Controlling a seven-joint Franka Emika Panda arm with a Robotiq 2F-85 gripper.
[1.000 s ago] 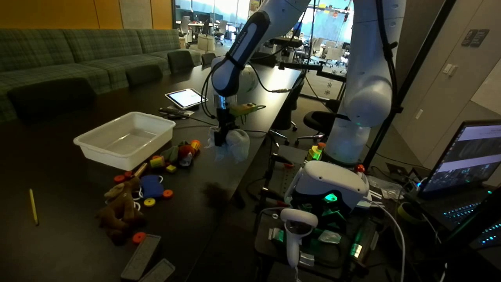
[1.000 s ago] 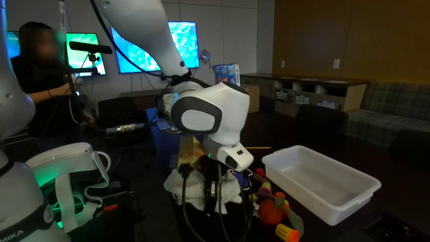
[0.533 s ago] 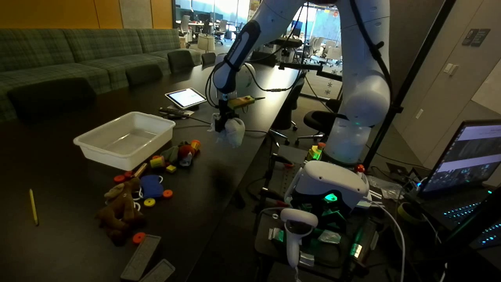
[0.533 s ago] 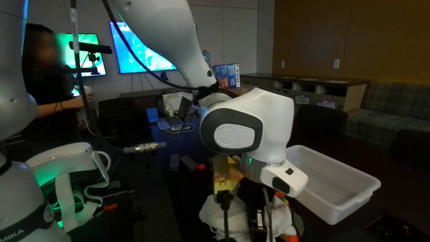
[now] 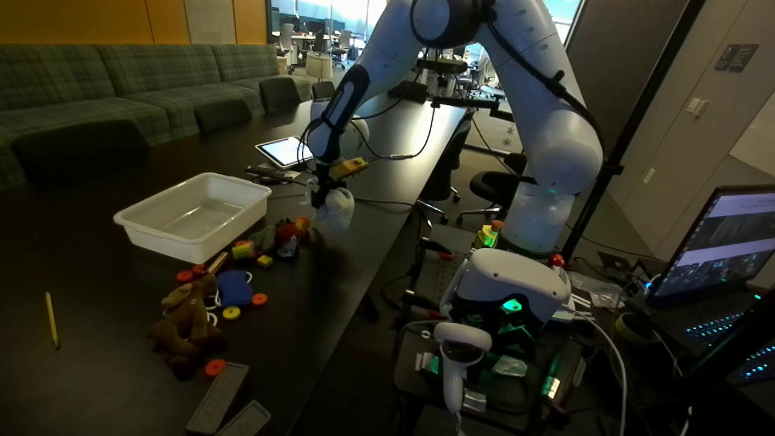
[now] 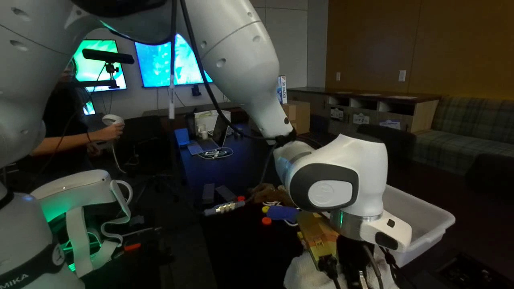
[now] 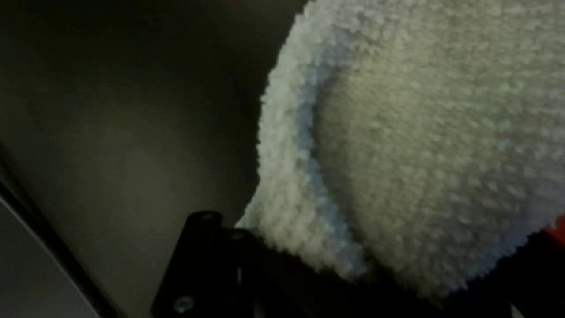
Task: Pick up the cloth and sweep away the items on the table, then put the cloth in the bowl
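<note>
Toys (image 5: 234, 288) straggle from bin (image 5: 162, 242) to grey blocks (image 5: 219, 396), pencil (image 5: 52, 321) well apart.

Your black table (image 5: 296, 290) carries a white bin (image 5: 160, 243) in from the robot-side edge; you have colourful toys (image 5: 235, 287) spread from the bin toward two grey blocks (image 5: 219, 396) near that edge, a yellow pencil (image 5: 52, 321) farther in

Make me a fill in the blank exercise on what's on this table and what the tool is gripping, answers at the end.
The tool grips a whitish ____.
The stuffed animal on the table is mostly ____ in colour.
The pencil is coloured ____.
The rectangular plastic bin is coloured ____.
Missing words: cloth; brown; yellow; white.
</note>
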